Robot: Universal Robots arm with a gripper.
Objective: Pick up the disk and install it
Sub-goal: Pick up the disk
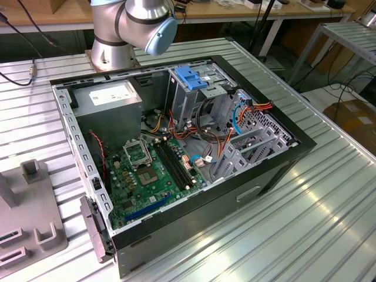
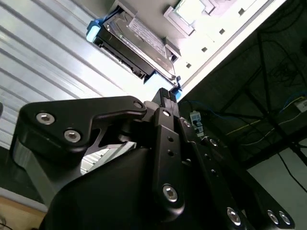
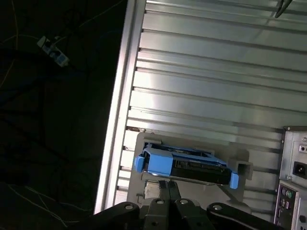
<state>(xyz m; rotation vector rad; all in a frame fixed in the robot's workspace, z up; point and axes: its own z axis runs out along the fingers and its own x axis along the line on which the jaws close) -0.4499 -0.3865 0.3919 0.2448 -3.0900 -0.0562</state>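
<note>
Twelve o'clock off our black metal gripper: flat dark-grey disk, blue plastic rails. Fingers look pinched together, empty; we'd probably just shove it.

Ribbed metal table catching bright light; wooden benches behind; perhaps a cardboard box on the floor.
</note>
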